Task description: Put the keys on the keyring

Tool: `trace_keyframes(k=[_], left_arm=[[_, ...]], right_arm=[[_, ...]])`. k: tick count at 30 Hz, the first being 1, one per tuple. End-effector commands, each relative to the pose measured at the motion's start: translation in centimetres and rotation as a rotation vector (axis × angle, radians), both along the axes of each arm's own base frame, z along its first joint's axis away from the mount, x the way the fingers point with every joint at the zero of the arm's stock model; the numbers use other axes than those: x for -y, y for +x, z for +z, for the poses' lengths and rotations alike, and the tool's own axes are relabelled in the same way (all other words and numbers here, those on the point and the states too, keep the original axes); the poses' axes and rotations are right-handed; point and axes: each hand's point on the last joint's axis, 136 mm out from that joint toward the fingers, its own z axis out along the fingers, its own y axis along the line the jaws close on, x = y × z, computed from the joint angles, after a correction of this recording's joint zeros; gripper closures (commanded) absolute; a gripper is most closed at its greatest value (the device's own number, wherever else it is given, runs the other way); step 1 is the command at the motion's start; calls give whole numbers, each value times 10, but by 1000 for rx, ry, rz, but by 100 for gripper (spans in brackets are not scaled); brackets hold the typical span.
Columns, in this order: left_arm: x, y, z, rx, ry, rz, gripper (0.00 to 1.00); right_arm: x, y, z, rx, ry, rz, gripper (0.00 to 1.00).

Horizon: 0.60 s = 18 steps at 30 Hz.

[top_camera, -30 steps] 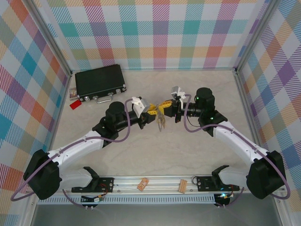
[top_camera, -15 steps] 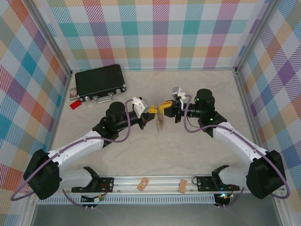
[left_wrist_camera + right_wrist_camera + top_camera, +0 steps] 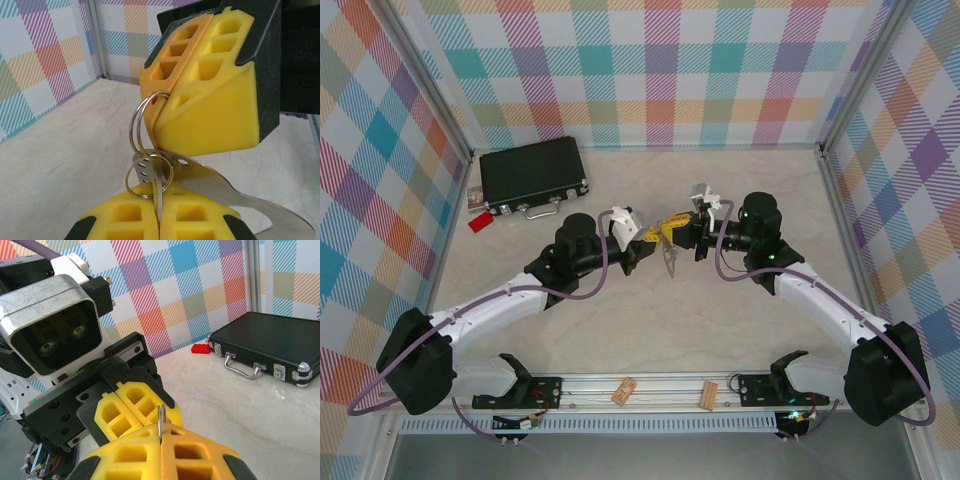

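In the left wrist view my left gripper is shut on a thin silver key, seen edge-on between its yellow pads. The key passes through a small silver ring that hangs from the larger silver keyring. The right arm's yellow fingers pinch that keyring just above. A second flat silver key with holes sticks out to the right. In the right wrist view my right gripper is shut on the keyring. From the top, the left gripper and right gripper meet above mid-table, the keys dangling below.
A black case with a silver handle lies at the back left, a small red toy brick beside it. Two tan wooden clips rest on the front rail. Checked walls enclose the table on three sides.
My left gripper has closed from partly open onto the key and its arm has shifted right toward the right gripper. The dangling keys have swung slightly right. The right arm has barely moved.
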Motion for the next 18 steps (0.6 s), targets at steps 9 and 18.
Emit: trace_keyframes(k=[9, 18], left_arm=[[1, -25, 20, -6, -54, -56, 71], [-14, -19, 40, 2, -92, 28, 60]], right_arm=[[6, -4, 29, 120, 59, -12, 100], [9, 3, 20, 108, 56, -44, 100]])
